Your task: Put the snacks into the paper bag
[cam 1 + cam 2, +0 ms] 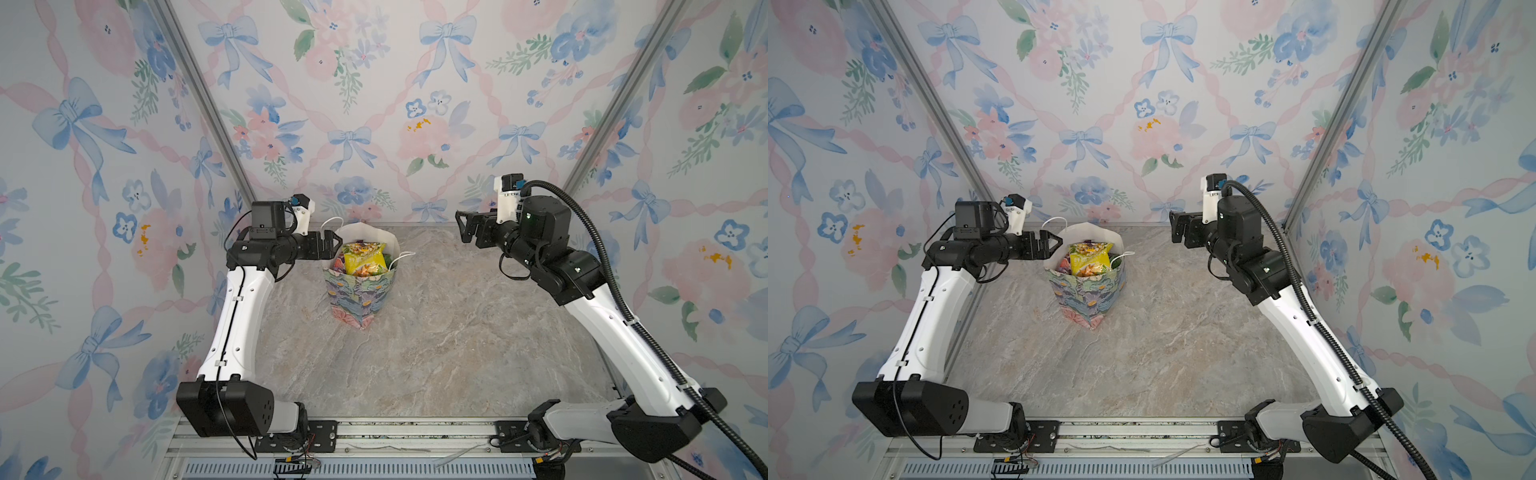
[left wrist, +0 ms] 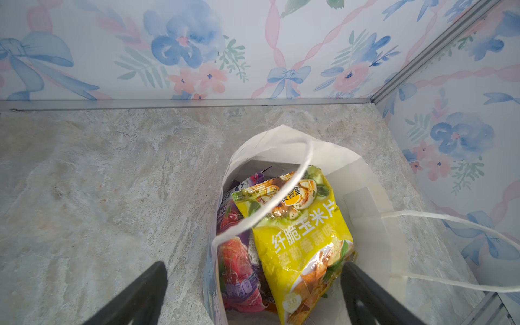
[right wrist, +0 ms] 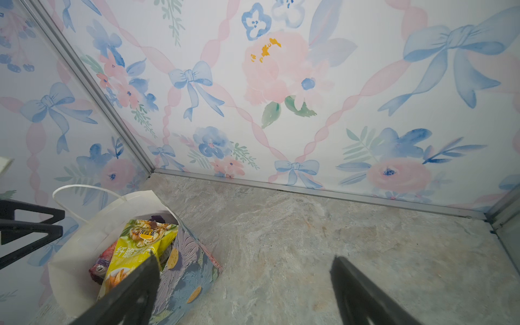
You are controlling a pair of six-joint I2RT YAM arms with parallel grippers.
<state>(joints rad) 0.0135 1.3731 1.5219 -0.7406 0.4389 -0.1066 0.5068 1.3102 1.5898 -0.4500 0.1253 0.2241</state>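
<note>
The paper bag point(image 1: 360, 299) point(image 1: 1086, 301) stands upright near the back of the table, left of centre. Snacks fill it: a yellow packet point(image 1: 365, 259) point(image 1: 1089, 259) point(image 2: 304, 242) point(image 3: 135, 247) lies on top, leaning on a purple-and-red packet point(image 2: 239, 267) point(image 3: 101, 264). More packets underneath are mostly hidden. My left gripper point(image 1: 334, 243) point(image 1: 1057, 243) point(image 2: 253, 266) hangs open over the bag's left rim, holding nothing. My right gripper point(image 1: 461, 226) point(image 1: 1173, 226) point(image 3: 245, 256) is open and empty, raised well to the right of the bag point(image 3: 191, 270).
The bag's white cord handles point(image 2: 450, 218) point(image 1: 405, 254) loop outward over the rim. Marbled tabletop point(image 1: 436, 332) surrounds the bag. Floral walls point(image 1: 374, 124) close the back and both sides. A metal rail point(image 1: 415, 432) with both arm bases runs along the front.
</note>
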